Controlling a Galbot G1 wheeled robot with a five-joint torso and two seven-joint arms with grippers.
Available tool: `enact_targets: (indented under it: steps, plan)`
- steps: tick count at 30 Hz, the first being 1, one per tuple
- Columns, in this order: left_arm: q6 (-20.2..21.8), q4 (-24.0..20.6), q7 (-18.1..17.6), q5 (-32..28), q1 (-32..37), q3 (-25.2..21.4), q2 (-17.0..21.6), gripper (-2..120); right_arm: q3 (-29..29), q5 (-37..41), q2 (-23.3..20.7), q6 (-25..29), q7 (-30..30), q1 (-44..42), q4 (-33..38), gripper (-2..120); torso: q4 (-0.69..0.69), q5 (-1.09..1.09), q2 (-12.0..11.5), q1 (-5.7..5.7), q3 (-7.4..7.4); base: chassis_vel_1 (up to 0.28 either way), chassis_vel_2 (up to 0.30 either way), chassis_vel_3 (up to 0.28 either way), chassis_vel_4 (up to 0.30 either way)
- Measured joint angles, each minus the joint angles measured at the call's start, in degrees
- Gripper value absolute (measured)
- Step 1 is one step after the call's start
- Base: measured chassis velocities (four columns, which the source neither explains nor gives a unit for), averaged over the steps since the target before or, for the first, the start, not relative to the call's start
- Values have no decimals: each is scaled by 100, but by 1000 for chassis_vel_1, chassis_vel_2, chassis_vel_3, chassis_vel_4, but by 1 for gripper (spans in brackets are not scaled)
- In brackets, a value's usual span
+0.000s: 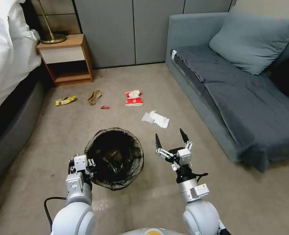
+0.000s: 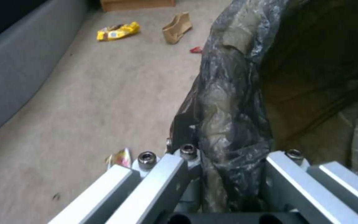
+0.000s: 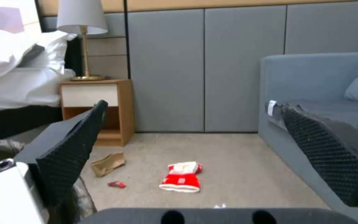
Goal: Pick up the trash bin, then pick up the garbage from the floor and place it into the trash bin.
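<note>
The left gripper (image 1: 91,162) is clamped on the bag-lined rim of the trash bin (image 1: 114,157), holding it near the robot. The right gripper (image 1: 171,137) hovers beside the bin, its jaws spread wide and empty. Beyond it, on the carpet (image 1: 216,195), lie white tissue (image 1: 155,118), crushed red cups (image 1: 134,98), tan paper (image 1: 94,96) and a yellow wrapper (image 1: 66,100)

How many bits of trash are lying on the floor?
6: yellow wrapper near the bed, tan paper, tiny red scrap, crushed red cups, white tissue nearest the right gripper, small colourful wrapper beside the left gripper. More may be hidden.
</note>
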Motion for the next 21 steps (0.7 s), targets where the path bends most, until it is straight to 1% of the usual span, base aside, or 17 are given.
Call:
enact_targets:
  steps: [5,9,21]
  plan:
    - [0,1,-1,0,6,-5,-9,0,-5,-18,18,96,-4,7,-31,100,1,0,0,1,0,-190,219,191,-182]
    - [0,1,-1,0,2,-4,-8,0,-9,-18,19,142,-35,26,-31,100,0,0,0,1,1,-139,115,122,-115]
    - [8,-9,-2,-16,-20,-8,44,0,-36,-44,-7,161,-69,55,-37,100,1,0,0,0,-1,-1,3,7,-2]
